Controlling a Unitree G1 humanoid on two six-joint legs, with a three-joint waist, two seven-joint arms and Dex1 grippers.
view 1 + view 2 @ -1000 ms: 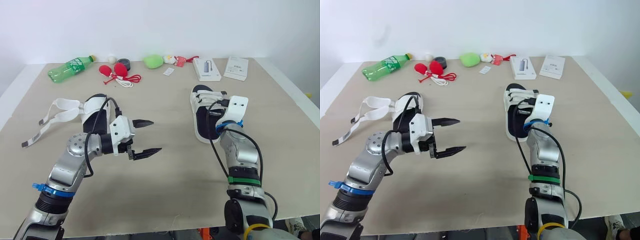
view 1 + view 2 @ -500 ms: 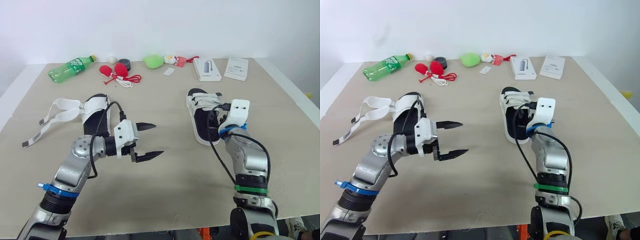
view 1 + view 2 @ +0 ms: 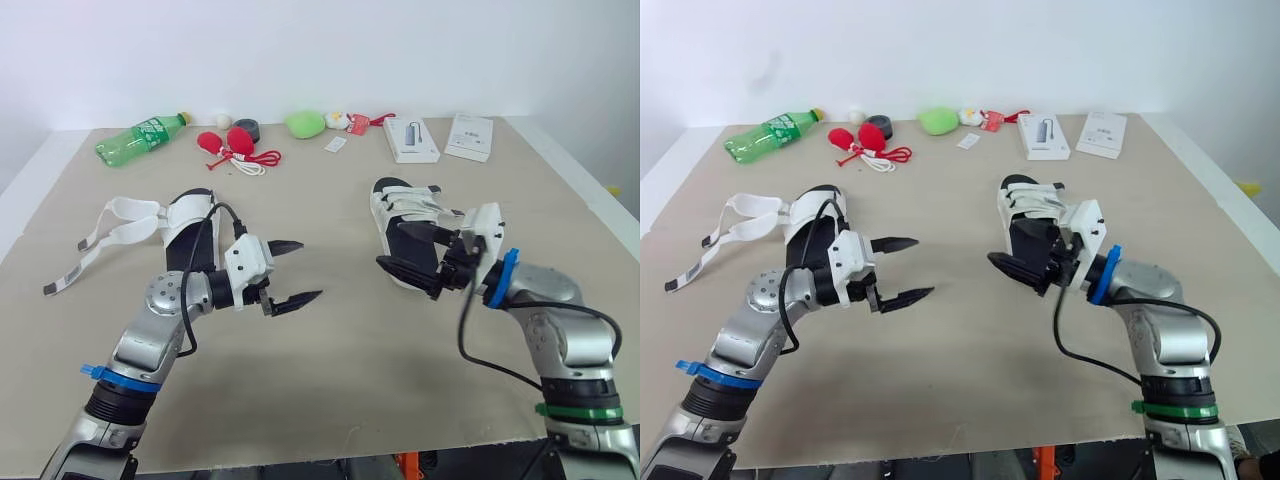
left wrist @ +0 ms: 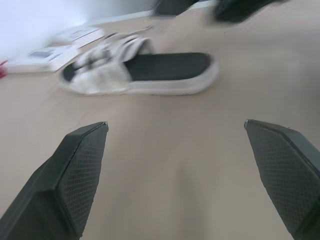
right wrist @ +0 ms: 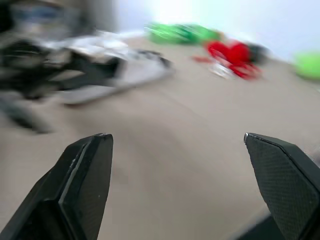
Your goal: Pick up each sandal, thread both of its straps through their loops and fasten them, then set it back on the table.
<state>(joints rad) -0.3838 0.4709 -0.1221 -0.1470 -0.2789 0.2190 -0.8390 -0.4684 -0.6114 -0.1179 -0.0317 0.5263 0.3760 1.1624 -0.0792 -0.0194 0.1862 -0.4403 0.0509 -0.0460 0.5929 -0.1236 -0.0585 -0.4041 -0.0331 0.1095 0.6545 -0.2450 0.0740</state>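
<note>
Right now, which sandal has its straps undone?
The left sandal: its white straps trail loose over the table; the right sandal has straps across its footbed.

Beige table [image 3: 330, 380], white wall [image 3: 320, 50]

White left sandal [image 3: 186, 213] lies flat, straps [image 3: 118, 216] splayed loose; right sandal [image 3: 405, 205] flat.

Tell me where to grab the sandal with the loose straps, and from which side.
Probably the sole's rim on its right side, with the open left pincer coming from the right. The sandal lies flat and its straps trail off to the left, so that edge is free.
</note>
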